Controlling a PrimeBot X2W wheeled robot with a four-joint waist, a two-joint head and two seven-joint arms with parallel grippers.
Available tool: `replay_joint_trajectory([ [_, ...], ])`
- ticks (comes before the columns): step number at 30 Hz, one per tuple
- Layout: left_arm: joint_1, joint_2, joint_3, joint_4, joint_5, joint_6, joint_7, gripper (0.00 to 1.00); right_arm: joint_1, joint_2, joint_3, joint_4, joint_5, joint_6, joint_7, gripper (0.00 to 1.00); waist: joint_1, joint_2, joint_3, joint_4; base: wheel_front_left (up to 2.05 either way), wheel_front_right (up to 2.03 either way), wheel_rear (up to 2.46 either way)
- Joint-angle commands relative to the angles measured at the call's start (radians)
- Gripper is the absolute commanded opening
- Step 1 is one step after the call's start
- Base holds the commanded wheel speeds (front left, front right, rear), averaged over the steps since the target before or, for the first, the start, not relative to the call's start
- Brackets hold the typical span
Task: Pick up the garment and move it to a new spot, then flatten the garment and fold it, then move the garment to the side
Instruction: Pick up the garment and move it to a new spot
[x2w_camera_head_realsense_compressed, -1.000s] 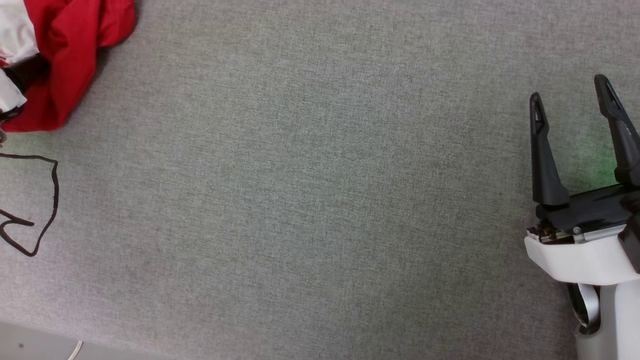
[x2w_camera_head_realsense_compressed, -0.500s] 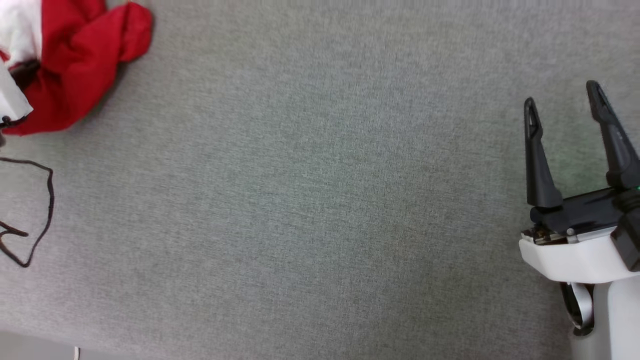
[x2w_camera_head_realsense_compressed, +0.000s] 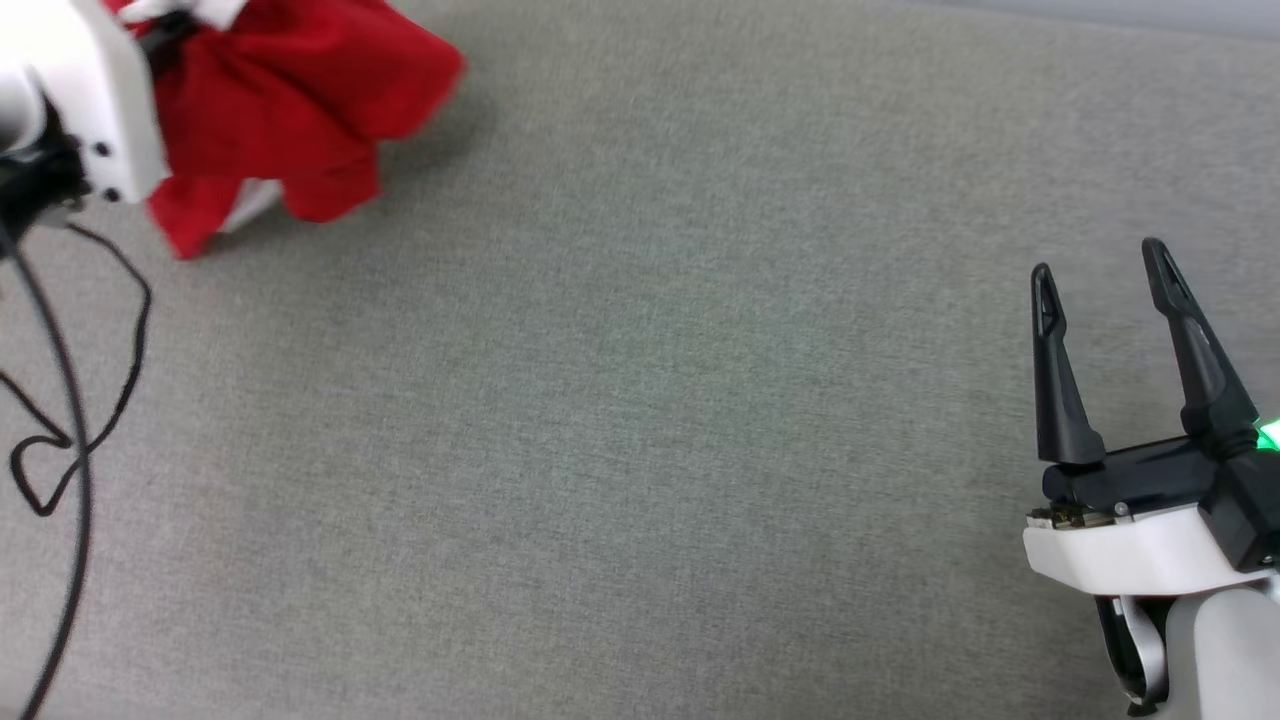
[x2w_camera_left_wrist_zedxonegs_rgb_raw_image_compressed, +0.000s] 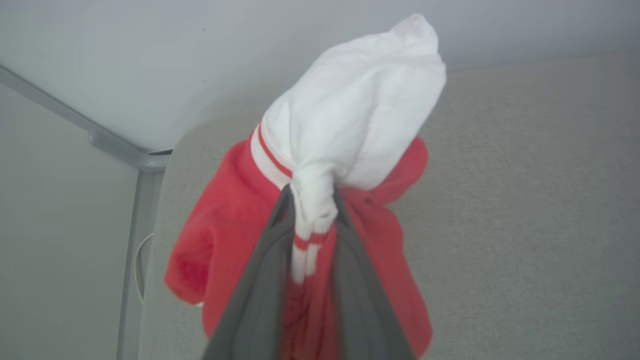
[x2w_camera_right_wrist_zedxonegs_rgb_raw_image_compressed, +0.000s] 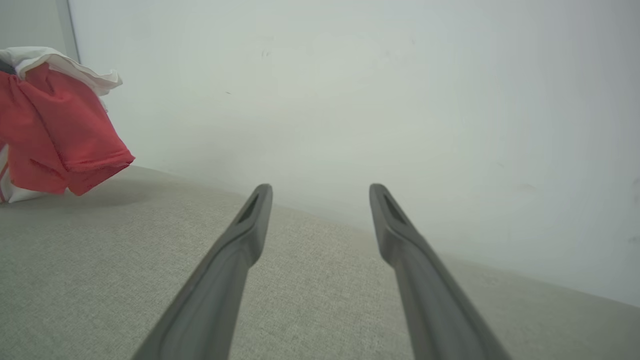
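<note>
The garment (x2w_camera_head_realsense_compressed: 290, 100) is a bunched red shirt with a white sleeve, hanging at the head view's top left just above the grey table (x2w_camera_head_realsense_compressed: 640, 420). In the left wrist view my left gripper (x2w_camera_left_wrist_zedxonegs_rgb_raw_image_compressed: 310, 196) is shut on a twisted piece of white sleeve with red-striped trim, and the garment (x2w_camera_left_wrist_zedxonegs_rgb_raw_image_compressed: 360, 115) droops around the fingers. The left arm's white housing (x2w_camera_head_realsense_compressed: 90, 90) sits beside the cloth. My right gripper (x2w_camera_head_realsense_compressed: 1097, 258) hovers open at the lower right, far from the shirt. From the right wrist, the right gripper (x2w_camera_right_wrist_zedxonegs_rgb_raw_image_compressed: 320, 189) holds nothing, and the garment (x2w_camera_right_wrist_zedxonegs_rgb_raw_image_compressed: 55, 135) hangs at the far left.
A thin black cable (x2w_camera_head_realsense_compressed: 70, 400) loops over the table's left side. The table's left edge and a grey metal frame (x2w_camera_left_wrist_zedxonegs_rgb_raw_image_compressed: 135, 165) lie behind the garment. A pale wall (x2w_camera_right_wrist_zedxonegs_rgb_raw_image_compressed: 350, 90) stands beyond the table's far edge.
The garment has risen off the table in my left gripper and swung to the right. The left arm has come into the head view, which has itself shifted. The right gripper stays open.
</note>
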Motion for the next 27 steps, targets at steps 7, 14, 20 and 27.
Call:
replay_joint_trajectory([
  [7, -0.068, -0.062, -0.149, -0.141, 0.014, 0.000, 0.006, 0.00, 0.021, 0.006, -0.012, 0.018, 0.057, -0.001, -0.003, 1.00, 0.0001, 0.0000, -0.064, -0.076, 0.00, 0.00, 0.00],
  [14, -0.098, -0.157, -0.299, -0.217, 0.030, 0.000, -0.009, 0.00, 0.013, 0.006, -0.021, 0.021, 0.086, -0.001, -0.003, 1.00, 0.0001, 0.0000, -0.057, -0.155, 0.00, 0.00, 0.00],
  [20, -0.107, -0.238, -0.414, -0.226, 0.032, 0.000, -0.039, 0.00, -0.002, 0.006, -0.035, 0.022, 0.103, -0.001, -0.003, 1.00, 0.0001, 0.0000, -0.038, -0.200, 0.00, 0.00, 0.00],
  [27, -0.087, -0.349, -0.587, -0.191, 0.009, 0.000, -0.110, 0.00, -0.014, 0.006, -0.044, 0.021, 0.124, -0.001, -0.003, 1.00, 0.0001, 0.0000, -0.017, -0.240, 0.00, 0.00, 0.00],
])
